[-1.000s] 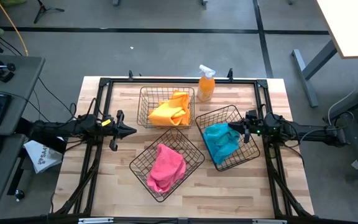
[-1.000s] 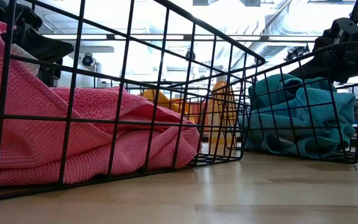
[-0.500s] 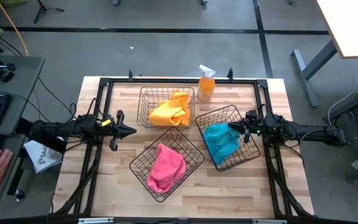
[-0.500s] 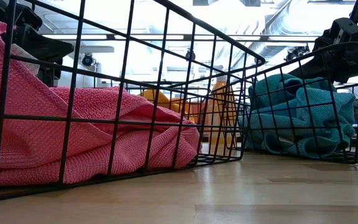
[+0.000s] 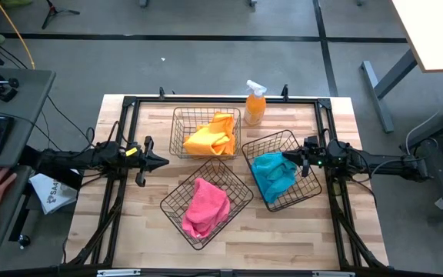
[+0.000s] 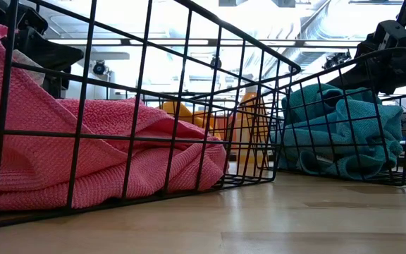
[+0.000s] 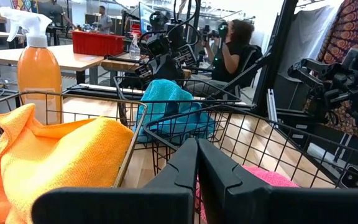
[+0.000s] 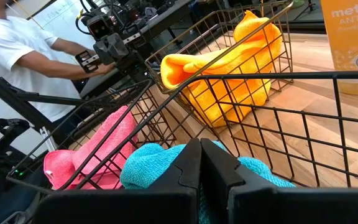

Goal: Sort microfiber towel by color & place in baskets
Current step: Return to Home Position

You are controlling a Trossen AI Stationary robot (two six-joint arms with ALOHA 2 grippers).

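Microfiber towels look fully sorted, one colour per basket.

High view: the yellow-orange fuzzy towel [image 5: 212,136] lies in the dark wire-grid basket [image 5: 177,131] just beside the orange plastic spray bottle [image 5: 254,104]. The teal-blue fuzzy towel [image 5: 272,174] is in the second wire basket [image 5: 306,185], near the bottle on the right arm's side. The pink fuzzy towel [image 5: 206,206] is in the third wire basket [image 5: 237,194], farthest from the bottle. The left gripper [image 5: 160,161] hangs well apart from the bottle, beside the baskets, and no towel touches it. The right gripper [image 5: 287,158] sits over the second basket's rim, just beside the teal-blue towel.

Low view: the pink towel is in the front basket and the teal-blue one is behind it. The bottle shows through the wires between them.

Left wrist view: the fingers [image 7: 182,168] are pressed together with nothing between them.

Right wrist view: the fingers [image 8: 188,168] are clenched empty, with the teal-blue towel just under them.

Judgement: the sorting is done. No further move is called for; the right arm stays still where it is.
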